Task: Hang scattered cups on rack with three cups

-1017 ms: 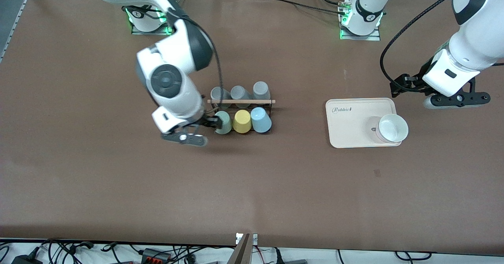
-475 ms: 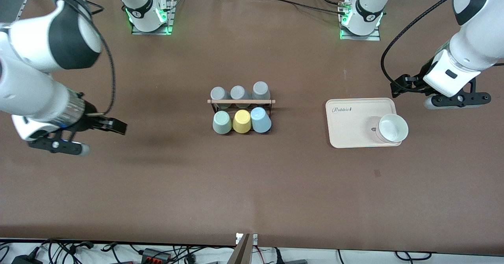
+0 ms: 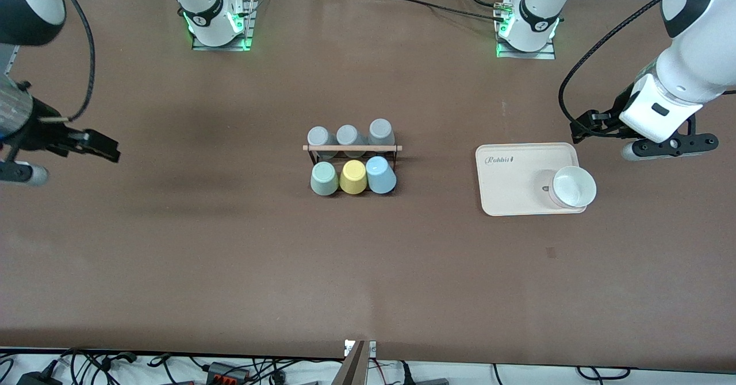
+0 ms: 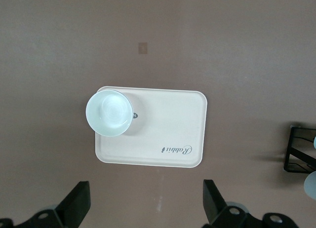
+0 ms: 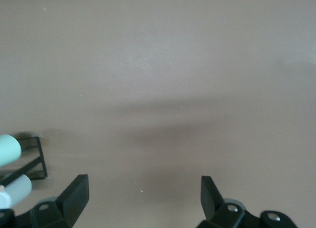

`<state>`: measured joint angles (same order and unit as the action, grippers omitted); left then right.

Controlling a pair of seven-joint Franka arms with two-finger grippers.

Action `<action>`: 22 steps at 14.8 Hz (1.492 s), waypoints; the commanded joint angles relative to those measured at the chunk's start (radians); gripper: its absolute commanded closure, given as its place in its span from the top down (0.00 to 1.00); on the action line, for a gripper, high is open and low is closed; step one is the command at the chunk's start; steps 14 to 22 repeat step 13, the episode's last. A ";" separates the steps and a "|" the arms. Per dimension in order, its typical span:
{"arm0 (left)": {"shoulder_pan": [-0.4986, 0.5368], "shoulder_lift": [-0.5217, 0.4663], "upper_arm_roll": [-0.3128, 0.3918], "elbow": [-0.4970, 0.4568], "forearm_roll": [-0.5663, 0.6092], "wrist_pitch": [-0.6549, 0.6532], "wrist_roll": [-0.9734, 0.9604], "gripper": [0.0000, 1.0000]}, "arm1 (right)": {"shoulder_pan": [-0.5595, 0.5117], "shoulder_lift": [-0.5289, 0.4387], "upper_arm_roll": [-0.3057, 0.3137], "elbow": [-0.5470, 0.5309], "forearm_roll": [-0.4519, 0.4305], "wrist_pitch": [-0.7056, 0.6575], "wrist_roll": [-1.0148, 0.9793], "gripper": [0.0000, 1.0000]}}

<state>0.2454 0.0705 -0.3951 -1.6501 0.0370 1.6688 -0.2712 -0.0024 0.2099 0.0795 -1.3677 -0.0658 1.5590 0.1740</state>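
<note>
The black wire rack (image 3: 352, 148) with a wooden rod stands mid-table. The mint-green cup (image 3: 324, 178) and the light blue cup (image 3: 380, 174) sit on its nearer row of pegs, with a yellow cup (image 3: 353, 177) between them. My right gripper (image 3: 108, 149) is open and empty, up over bare table toward the right arm's end, well apart from the rack. The right wrist view shows its open gripper (image 5: 143, 181), the rack's end (image 5: 34, 161) and the mint cup (image 5: 9, 149). My left gripper (image 3: 581, 126) waits open and empty beside the tray, also shown in the left wrist view (image 4: 145, 188).
Three grey cups (image 3: 348, 135) fill the rack's farther row. A cream tray (image 3: 512, 178) with a white bowl (image 3: 572, 187) on it lies toward the left arm's end; both show in the left wrist view, tray (image 4: 168, 124) and bowl (image 4: 109, 112).
My right gripper was at the mint-green cup on the rack, then drew away toward the right arm's end of the table. The cup stays on the rack. The left arm barely moved.
</note>
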 commanded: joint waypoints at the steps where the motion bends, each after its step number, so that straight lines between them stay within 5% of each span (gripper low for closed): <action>1: 0.015 -0.031 -0.008 -0.027 -0.017 0.006 -0.006 1.00 | -0.008 -0.174 0.017 -0.236 -0.023 0.105 -0.013 1.00; 6: 0.015 -0.031 -0.008 -0.027 -0.017 0.006 -0.006 1.00 | -0.008 -0.245 0.019 -0.347 -0.006 0.132 -0.002 1.00; 12: 0.017 -0.031 -0.008 -0.027 -0.017 0.006 -0.006 1.00 | -0.014 -0.188 0.017 -0.240 0.047 0.055 -0.025 1.00; 22: 0.017 -0.031 -0.008 -0.027 -0.017 0.006 -0.006 1.00 | -0.016 -0.188 0.017 -0.237 0.046 0.056 -0.024 1.00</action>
